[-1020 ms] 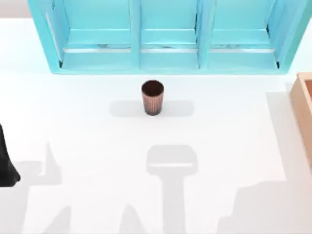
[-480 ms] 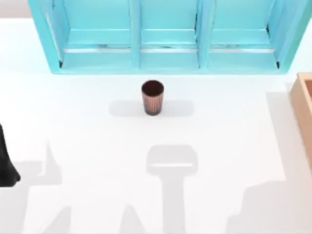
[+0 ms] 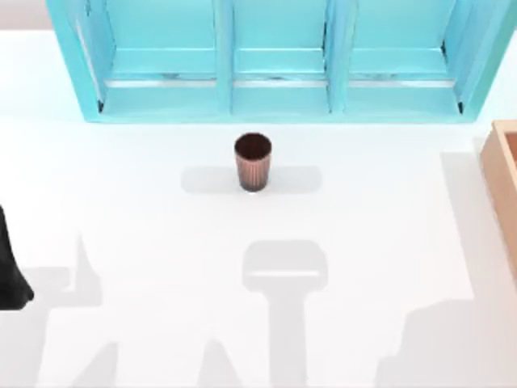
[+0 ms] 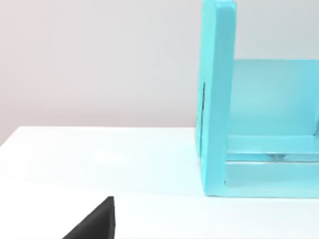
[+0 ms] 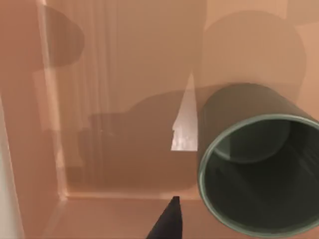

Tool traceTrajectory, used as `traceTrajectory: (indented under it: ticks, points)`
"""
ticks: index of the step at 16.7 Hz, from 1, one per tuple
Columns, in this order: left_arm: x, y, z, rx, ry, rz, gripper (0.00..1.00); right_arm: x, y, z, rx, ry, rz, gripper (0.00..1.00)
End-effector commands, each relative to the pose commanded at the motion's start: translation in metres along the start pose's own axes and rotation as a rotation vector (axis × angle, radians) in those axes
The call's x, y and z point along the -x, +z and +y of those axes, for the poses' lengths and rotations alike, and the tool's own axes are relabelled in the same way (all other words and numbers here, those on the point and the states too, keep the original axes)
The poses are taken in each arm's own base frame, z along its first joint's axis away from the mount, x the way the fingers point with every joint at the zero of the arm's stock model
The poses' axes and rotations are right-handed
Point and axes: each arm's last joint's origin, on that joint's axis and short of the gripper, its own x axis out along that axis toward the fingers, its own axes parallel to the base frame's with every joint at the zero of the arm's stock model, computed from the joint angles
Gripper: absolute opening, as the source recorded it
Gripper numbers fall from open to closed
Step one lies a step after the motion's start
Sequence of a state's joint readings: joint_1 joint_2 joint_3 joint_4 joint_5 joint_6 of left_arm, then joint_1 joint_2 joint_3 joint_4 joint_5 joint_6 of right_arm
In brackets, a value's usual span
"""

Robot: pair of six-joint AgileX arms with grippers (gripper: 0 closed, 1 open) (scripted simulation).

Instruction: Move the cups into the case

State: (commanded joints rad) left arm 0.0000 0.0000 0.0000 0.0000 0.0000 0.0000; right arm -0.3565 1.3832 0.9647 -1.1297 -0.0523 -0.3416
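— At the far left edge of the surface (image 3: 121, 226), is the left arm (image 3: 10, 267) doing anything?
— It's parked; I cannot tell its hand's state.
— And the cups?
— The ribbed brown cup (image 3: 253, 162) stands upright mid-surface, nearer the left arm. The green cup (image 5: 254, 164) sits inside the tan case (image 5: 124, 74) under the right hand; I cannot tell its grip.

Left arm (image 3: 10, 271): a matte black, angular bulk at the left edge of the top view, narrow above and wider below; no markings or cables can be seen.
Left claw finger (image 4: 94, 221): black, wedge-shaped, flat faces, sharp corner.
Right claw finger (image 5: 167, 220): black, slim, pointed tip.
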Motion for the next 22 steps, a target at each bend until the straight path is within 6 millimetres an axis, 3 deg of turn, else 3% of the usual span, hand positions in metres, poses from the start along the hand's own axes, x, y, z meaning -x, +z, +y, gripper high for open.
traceTrajectory:
  ticks: [2, 12, 15, 19, 22]
  points:
    - [0.0, 0.0, 0.0, 0.0, 0.0, 0.0, 1.0, 0.0, 0.0, 0.0, 0.0, 0.0, 0.0, 1.0]
    - [0.0, 0.0, 0.0, 0.0, 0.0, 0.0, 1.0, 0.004, 0.001, 0.0, 0.0, 0.001, 0.001, 1.0]
    - [0.0, 0.0, 0.0, 0.0, 0.0, 0.0, 1.0, 0.028, 0.006, -0.002, -0.007, 0.004, 0.004, 1.0]
    - [0.0, 0.0, 0.0, 0.0, 0.0, 0.0, 1.0, 0.081, 0.007, 0.002, -0.004, 0.005, 0.003, 1.0]
    - [0.0, 0.0, 0.0, 0.0, 0.0, 0.0, 1.0, 0.099, 0.004, 0.004, 0.0, 0.0, 0.0, 1.0]
